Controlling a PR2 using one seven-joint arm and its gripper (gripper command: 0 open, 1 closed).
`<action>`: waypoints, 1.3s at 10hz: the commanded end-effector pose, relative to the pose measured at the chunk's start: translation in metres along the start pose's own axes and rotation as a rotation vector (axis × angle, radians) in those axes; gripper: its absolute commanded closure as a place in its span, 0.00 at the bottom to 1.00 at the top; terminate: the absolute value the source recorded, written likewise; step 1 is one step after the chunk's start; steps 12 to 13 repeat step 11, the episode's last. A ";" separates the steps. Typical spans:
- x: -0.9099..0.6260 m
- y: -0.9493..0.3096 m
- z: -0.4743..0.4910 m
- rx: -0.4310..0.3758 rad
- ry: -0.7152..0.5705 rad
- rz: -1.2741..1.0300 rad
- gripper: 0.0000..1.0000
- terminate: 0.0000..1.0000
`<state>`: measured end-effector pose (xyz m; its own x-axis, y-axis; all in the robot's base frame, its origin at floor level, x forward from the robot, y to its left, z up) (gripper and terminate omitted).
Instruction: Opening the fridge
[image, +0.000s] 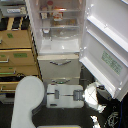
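A dark floor (100, 122) fills the near part of the scene, with a tan wooden cabinet (17, 52) of drawers standing at the exterior view's left. Just right of the cabinet, in the middle and far part of the scene, stands the white fridge (59, 47). Its upper door (107, 42) is swung wide open toward the exterior view's right, and a small green-and-white sticker (111, 62) shows on the door. Inside, white shelves (59, 22) hold a few small items, too blurred to name. Below the open compartment, two drawers (59, 69) with curved silver handles are closed.

In the near part, the white robot (27, 102) rises from the bottom edge. Its arm (65, 93) stretches to the right, in front of the lower drawers. The gripper (95, 96) lies near the bottom corner of the open door; it is a pale blur, and I cannot tell whether the fingers are wide or narrow, or whether they touch the door.
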<state>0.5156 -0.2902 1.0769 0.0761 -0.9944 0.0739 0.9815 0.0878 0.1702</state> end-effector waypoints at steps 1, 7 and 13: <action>-0.477 0.026 -0.041 -0.159 -0.157 0.580 0.00 0.00; -0.617 0.022 -0.060 -0.158 -0.273 0.924 0.00 0.00; -0.671 0.008 -0.090 -0.103 -0.297 1.123 0.00 1.00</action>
